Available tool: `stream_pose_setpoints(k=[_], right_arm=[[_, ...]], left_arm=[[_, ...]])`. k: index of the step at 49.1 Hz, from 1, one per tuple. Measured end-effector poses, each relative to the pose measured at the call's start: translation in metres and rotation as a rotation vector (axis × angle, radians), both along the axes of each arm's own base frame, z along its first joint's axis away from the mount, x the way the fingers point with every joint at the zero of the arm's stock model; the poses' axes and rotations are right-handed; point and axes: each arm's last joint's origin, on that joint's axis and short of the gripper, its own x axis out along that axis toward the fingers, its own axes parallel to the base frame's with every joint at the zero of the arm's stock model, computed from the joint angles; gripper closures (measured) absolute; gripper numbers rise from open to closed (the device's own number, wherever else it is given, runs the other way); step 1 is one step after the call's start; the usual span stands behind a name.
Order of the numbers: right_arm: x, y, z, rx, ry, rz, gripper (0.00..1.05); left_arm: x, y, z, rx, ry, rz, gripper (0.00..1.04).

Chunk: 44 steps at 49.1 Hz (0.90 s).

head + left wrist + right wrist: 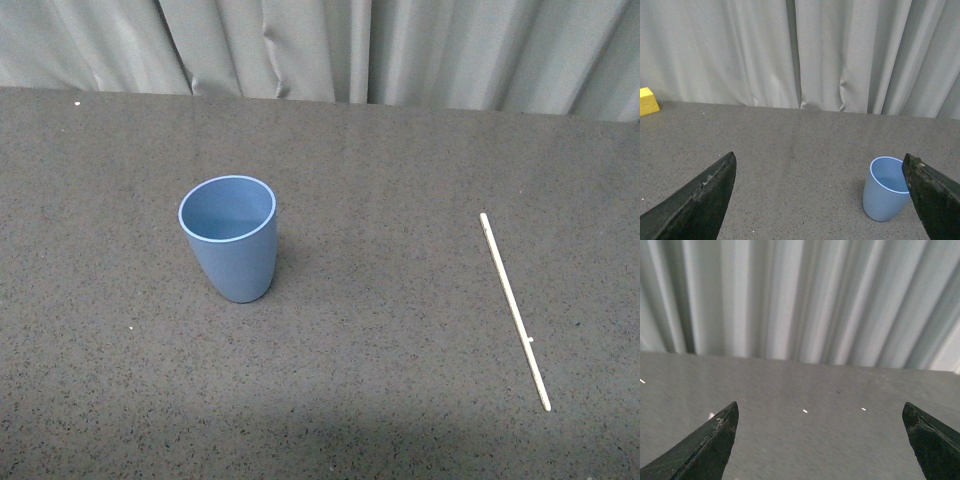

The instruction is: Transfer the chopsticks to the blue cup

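Left gripper [818, 155] hangs above the grey table [380, 160] with its dark fingers spread wide and nothing between them. A yellow block [647, 101] sits well apart from the blue cup [230, 240], by the curtain [300, 45]. The cup stands upright, mouth open. Well to the right of the cup, apart from it, the chopsticks [514, 310] lie flat as one pale stick, slanting. Right gripper [820, 404] is likewise spread wide, holding nothing.

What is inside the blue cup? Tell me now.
Only bare blue inner wall shows inside the blue cup; its bottom is hidden by the near wall. The chopsticks lie on the table, apart from it.
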Motion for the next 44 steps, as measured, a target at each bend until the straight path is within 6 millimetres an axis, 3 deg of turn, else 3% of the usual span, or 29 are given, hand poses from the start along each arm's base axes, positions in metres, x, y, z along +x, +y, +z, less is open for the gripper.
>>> stream_pose_setpoints(k=[6,15,29,38,44], right_arm=[[0.012,0.005,-0.004,-0.053,0.093,0.034,0.09],[0.059,0.023,-0.003,-0.008,0.290,0.142,0.09],[0.148,0.052,-0.044,0.197,0.733,0.218,0.09],[0.179,0.067,-0.078,0.272,0.974,0.181,0.09],[0.188,0.073,-0.091,0.279,1.044,0.157,0.09]], left_arm=[[0.000,0.000,0.000,0.000,0.000,0.000,0.07],[0.000,0.000,0.000,0.000,0.000,-0.001,0.07],[0.000,0.000,0.000,0.000,0.000,-0.001,0.07],[0.000,0.000,0.000,0.000,0.000,-0.001,0.07],[0.000,0.000,0.000,0.000,0.000,-0.001,0.07]])
